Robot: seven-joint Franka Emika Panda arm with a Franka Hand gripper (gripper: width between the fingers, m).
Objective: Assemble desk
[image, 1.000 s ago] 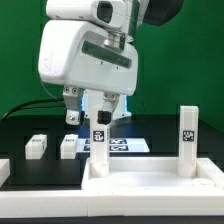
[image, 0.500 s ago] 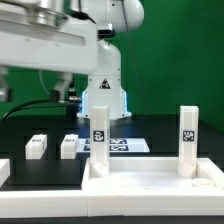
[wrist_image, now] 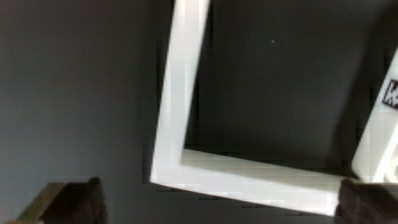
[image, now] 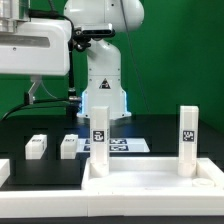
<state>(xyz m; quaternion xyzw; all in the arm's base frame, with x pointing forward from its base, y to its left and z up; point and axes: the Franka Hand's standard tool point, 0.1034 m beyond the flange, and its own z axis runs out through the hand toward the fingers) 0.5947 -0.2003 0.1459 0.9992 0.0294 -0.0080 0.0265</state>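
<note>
The desk top (image: 150, 182), white and rimmed, lies at the front of the exterior view. Two square white legs stand upright in it, each with a marker tag: one at its left (image: 100, 135), one at its right (image: 187, 135). Two more legs (image: 37, 145) (image: 69, 146) lie loose on the black table. My arm (image: 35, 48) is raised at the exterior view's upper left; a finger shows there. In the wrist view my gripper (wrist_image: 224, 198) is open wide and empty above a white L-shaped rail (wrist_image: 173, 110). A tagged white piece (wrist_image: 384, 100) shows at the edge.
The marker board (image: 128, 146) lies flat behind the left upright leg. The robot base (image: 105, 80) stands at the back before a green wall. A low white piece (image: 4, 170) sits at the exterior view's left edge.
My arm has lifted off the left upright leg and swung up and toward the exterior view's left. The legs and desk top have not moved.
</note>
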